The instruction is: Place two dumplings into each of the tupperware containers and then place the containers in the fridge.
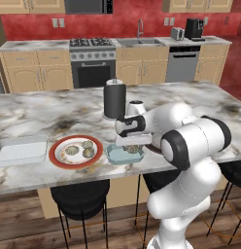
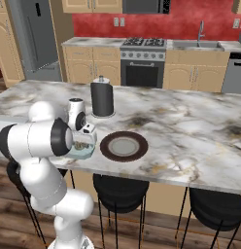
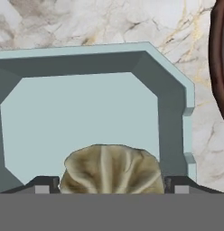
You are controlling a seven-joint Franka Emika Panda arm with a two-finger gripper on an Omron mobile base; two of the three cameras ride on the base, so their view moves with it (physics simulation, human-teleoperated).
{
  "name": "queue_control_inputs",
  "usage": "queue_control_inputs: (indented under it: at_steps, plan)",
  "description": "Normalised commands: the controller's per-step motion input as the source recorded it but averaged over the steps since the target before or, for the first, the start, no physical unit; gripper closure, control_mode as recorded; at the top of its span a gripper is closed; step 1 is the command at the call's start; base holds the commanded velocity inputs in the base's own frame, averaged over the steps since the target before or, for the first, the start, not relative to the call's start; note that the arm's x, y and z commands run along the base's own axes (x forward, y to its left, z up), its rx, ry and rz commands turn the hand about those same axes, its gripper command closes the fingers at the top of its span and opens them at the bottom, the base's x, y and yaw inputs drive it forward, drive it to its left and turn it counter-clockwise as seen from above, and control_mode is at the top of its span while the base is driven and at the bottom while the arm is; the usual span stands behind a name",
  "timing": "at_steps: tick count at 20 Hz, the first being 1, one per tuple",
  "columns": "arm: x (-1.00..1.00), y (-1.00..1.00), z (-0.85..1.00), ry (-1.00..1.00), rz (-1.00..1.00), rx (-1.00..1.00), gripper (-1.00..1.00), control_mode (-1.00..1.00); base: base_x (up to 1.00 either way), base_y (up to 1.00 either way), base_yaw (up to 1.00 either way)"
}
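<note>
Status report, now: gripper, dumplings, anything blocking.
Gripper closed over light blue container, one dumpling between fingertips, inside it. Three dumplings on red-rimmed plate. White container empty. No obstruction.

Arm folded low, fingers (image 3: 46, 184) gripping dumpling, pointing down.
</note>
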Motion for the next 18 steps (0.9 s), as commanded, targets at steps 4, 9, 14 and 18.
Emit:
queue_control_inputs:
  at_steps: [4, 9, 14, 18]
  plan:
    - [0.02, 0.0, 0.02, 0.03, 0.0, 0.0, -1.0, -1.0, 0.0, 0.0, 0.0]
    - [-0.22, 0.0, 0.19, 0.0, 0.0, 0.0, -1.0, -1.0, 0.0, 0.0, 0.0]
    - [-0.53, 0.53, 0.53, 0.0, 0.01, 0.0, -1.0, -1.0, 0.0, 0.0, 0.0]
    - [-0.32, 0.91, 0.52, 0.01, 0.1, 0.0, -1.0, -1.0, 0.0, 0.0, 0.0]
